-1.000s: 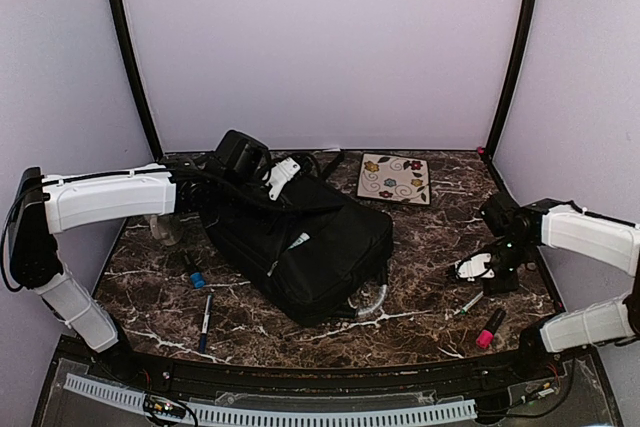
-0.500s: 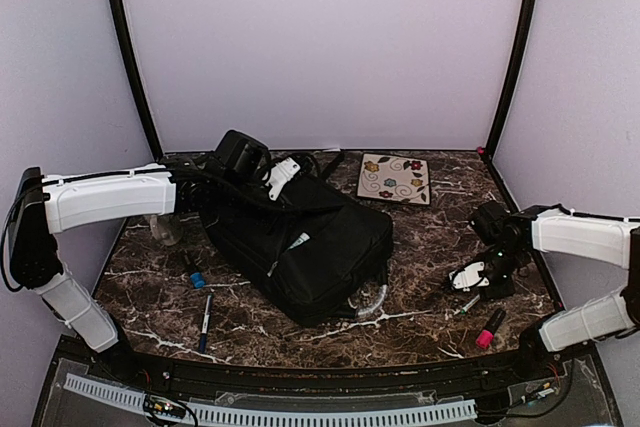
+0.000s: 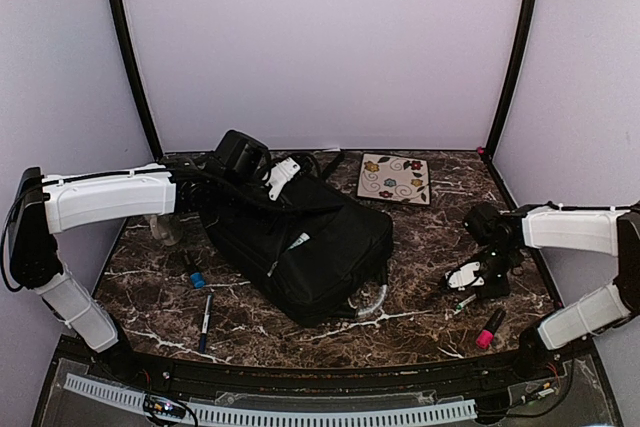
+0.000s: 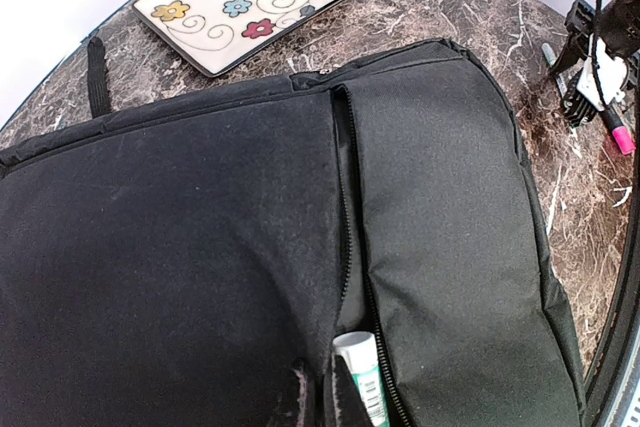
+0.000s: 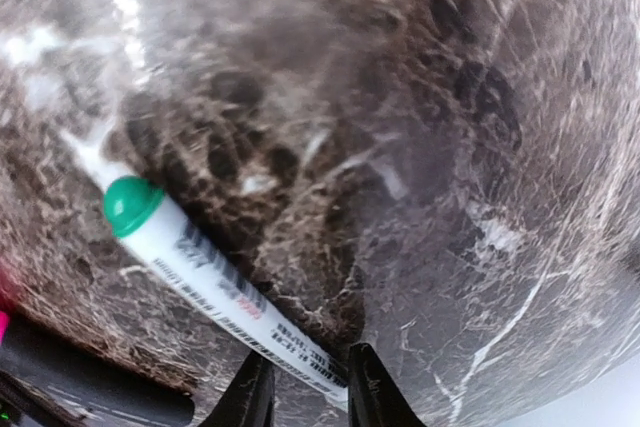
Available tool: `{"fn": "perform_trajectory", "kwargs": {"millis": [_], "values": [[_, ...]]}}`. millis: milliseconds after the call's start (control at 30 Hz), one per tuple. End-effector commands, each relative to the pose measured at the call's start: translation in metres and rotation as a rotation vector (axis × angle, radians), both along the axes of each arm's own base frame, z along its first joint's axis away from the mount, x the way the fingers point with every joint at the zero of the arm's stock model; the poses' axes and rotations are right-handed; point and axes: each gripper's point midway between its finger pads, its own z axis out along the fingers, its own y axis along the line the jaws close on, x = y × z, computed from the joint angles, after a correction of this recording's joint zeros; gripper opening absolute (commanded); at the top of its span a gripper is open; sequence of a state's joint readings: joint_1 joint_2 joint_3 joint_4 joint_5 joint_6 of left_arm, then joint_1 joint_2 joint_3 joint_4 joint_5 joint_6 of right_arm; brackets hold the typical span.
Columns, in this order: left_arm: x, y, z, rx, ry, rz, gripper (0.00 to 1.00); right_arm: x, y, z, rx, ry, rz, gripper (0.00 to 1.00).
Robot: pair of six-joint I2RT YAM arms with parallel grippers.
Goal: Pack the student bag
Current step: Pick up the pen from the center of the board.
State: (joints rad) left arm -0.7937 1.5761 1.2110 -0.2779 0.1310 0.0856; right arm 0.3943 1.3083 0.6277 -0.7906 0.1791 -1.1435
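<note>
The student bag (image 3: 320,247) lies black and bulky in the middle of the marble table, and it fills the left wrist view (image 4: 200,207). My left gripper (image 3: 286,187) (image 4: 320,399) is shut, pinching the bag's fabric beside its open zipper. A white tube with a green label (image 4: 360,377) pokes out of that opening. At the right, my right gripper (image 3: 468,277) (image 5: 308,385) is down at the table. Its fingers stand narrowly open on either side of the tail of a white marker with a green cap (image 5: 200,267) (image 3: 465,301), which lies flat.
A square flowered plate (image 3: 395,178) (image 4: 240,7) sits behind the bag. A pink highlighter (image 3: 490,329) lies near the right arm's base. A blue-capped marker (image 3: 195,275) and a dark pen (image 3: 205,319) lie to the left of the bag.
My right gripper has come down and to the left onto the green-capped marker, and its fingers have narrowed around it. The left arm and the bag have not moved.
</note>
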Motion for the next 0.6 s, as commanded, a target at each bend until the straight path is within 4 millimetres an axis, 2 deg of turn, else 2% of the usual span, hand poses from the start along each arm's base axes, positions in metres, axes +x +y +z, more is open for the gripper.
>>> {"fn": "perform_trajectory", "kwargs": {"millis": [0,167,367,567], "values": [[0.001,0.002,0.029,-0.056,-0.060,-0.010,0.00,0.014,0.012,0.002,0.037,0.000,-0.095,0.23],[0.001,0.001,0.030,-0.059,-0.060,-0.011,0.00,0.019,0.022,0.005,0.077,0.012,-0.140,0.21],[0.001,0.002,0.030,-0.058,-0.061,-0.011,0.00,0.017,0.023,0.005,0.081,0.033,-0.155,0.08],[0.001,0.003,0.030,-0.054,-0.069,-0.013,0.00,0.030,0.048,0.028,0.188,0.041,-0.189,0.05]]}}
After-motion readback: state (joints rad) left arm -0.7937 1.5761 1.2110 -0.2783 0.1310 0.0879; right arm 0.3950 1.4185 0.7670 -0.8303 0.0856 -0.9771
